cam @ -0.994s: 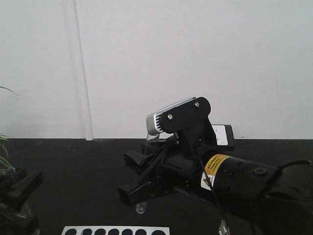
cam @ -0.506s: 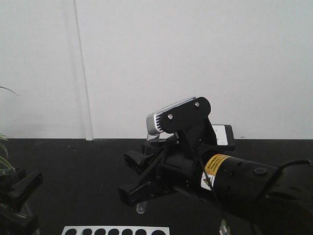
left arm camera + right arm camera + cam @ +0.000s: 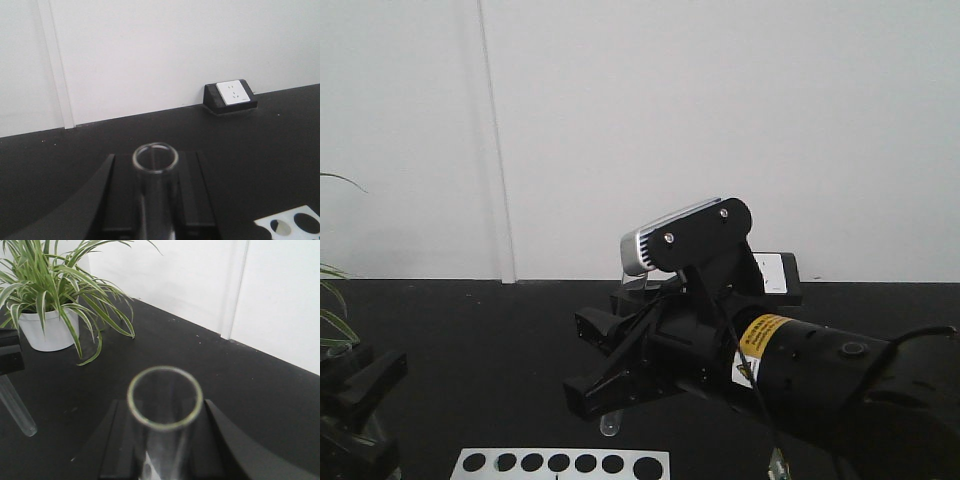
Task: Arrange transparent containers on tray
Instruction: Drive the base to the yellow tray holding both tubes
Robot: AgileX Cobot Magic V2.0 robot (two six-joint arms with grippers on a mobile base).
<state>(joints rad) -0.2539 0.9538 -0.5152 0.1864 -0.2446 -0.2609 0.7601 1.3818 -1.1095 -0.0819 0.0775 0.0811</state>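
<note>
The left gripper (image 3: 154,165) is closed snugly on a test tube (image 3: 156,200), which stands upright between its fingers, open mouth up. The right gripper (image 3: 164,410) clamps a second test tube (image 3: 165,445) the same way. In the front view its rounded bottom pokes out at six o'clock below the claw, with the white rack (image 3: 560,463) at seven o'clock of it.

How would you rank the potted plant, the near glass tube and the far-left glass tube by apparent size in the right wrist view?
1. Green-striped plant in its white pot.
2. Near clear glass test tube, enlarged by closeness.
3. Far-left clear glass test tube, partly hidden.
</note>
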